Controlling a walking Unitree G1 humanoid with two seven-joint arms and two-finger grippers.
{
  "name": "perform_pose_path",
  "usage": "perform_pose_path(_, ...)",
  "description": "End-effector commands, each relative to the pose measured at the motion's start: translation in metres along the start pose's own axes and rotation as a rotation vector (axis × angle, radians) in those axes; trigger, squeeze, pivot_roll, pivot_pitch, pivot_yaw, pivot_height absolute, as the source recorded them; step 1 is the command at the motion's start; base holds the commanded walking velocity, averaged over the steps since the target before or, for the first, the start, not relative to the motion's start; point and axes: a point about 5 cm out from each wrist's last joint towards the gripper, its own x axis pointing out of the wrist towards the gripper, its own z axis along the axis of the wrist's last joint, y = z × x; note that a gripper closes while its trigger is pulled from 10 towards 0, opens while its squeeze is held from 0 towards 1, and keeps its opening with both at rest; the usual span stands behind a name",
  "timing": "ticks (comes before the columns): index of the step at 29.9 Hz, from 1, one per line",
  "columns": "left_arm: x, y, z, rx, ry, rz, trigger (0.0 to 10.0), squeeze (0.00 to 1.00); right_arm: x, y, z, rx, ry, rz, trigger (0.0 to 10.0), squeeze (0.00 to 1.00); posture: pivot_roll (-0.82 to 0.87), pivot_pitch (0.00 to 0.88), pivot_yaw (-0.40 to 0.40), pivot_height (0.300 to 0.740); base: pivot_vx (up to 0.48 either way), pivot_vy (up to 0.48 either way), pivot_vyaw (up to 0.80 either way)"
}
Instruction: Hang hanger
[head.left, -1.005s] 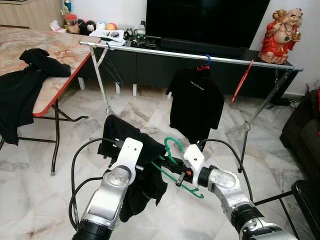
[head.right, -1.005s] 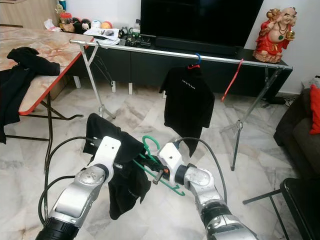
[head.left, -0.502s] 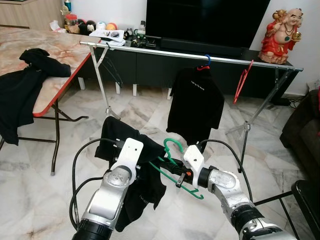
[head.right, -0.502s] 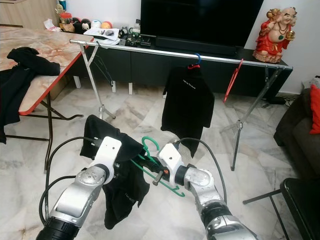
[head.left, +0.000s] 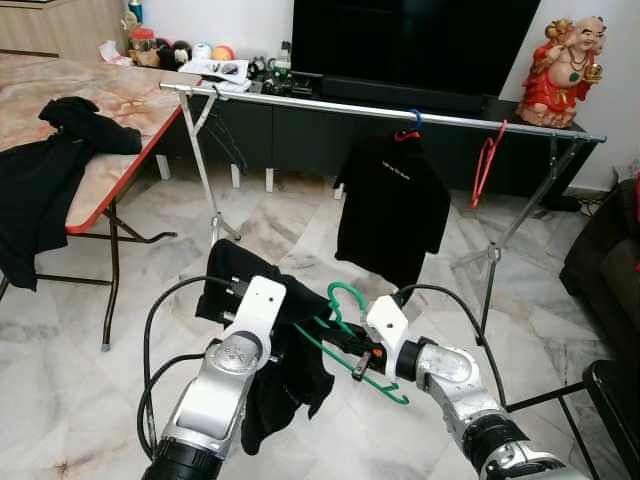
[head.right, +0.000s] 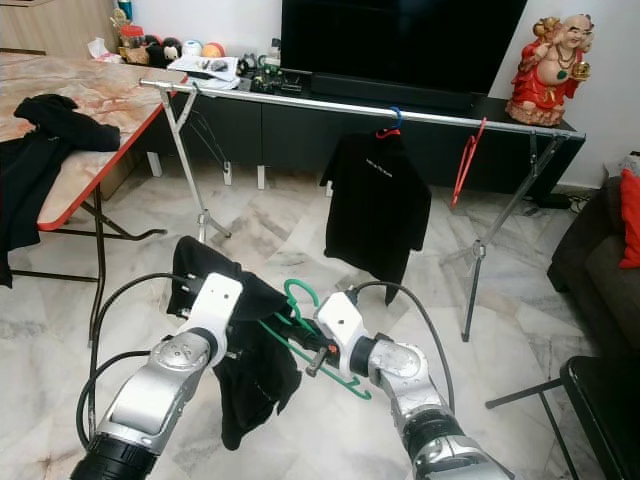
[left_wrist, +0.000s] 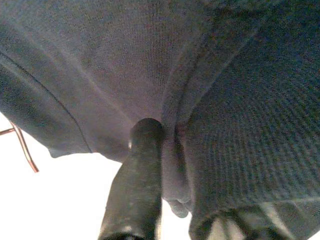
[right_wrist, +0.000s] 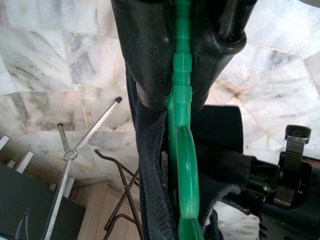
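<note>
A green plastic hanger (head.left: 345, 310) is held low in front of me, its hook up, one arm inside a black garment (head.left: 285, 370). My right gripper (head.left: 352, 352) is shut on the hanger's arm; the right wrist view has both fingers (right_wrist: 145, 55) clamped on the green bar (right_wrist: 182, 75). My left gripper (head.left: 262, 335) is shut on the black garment, whose cloth (left_wrist: 200, 90) wraps one black finger (left_wrist: 140, 175) in the left wrist view. Beyond stands a silver clothes rail (head.left: 380, 110) carrying a black T-shirt (head.left: 392, 208) on a blue hanger and a bare red hanger (head.left: 487, 160).
A folding table (head.left: 120, 110) with a red edge holds another black garment (head.left: 45, 170) at the left. A dark TV cabinet (head.left: 300, 120) and a red figurine (head.left: 560, 70) stand behind the rail. A dark sofa (head.left: 610, 250) is at the right. Marble floor lies between me and the rail.
The black garment hangs much as before under the left gripper. The right gripper with the green hanger dipped slightly. The red hanger on the rail has swung.
</note>
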Motion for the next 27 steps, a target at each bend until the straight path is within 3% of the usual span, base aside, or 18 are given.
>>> perform_pose_path(1, 0.001, -0.004, 0.005, 0.011, -0.019, -0.021, 0.0, 0.00, -0.002, -0.002, 0.004, -0.031, -0.010, -0.009, 0.0, 0.00, 0.18, 0.038, -0.127, 0.740, 0.000, 0.000, 0.00)
perform_pose_path(16, 0.000, -0.001, 0.005, 0.018, -0.022, -0.002, 0.0, 0.00, -0.008, 0.002, -0.016, -0.064, 0.112, 0.003, 0.0, 0.00, 0.18, 0.040, -0.130, 0.740, 0.000, 0.000, 0.00)
perform_pose_path(27, 0.001, 0.009, 0.000, 0.009, -0.006, 0.044, 0.0, 0.00, -0.032, 0.012, -0.054, -0.129, 0.372, 0.127, 0.0, 0.00, 0.18, 0.036, -0.131, 0.740, 0.000, 0.000, 0.00)
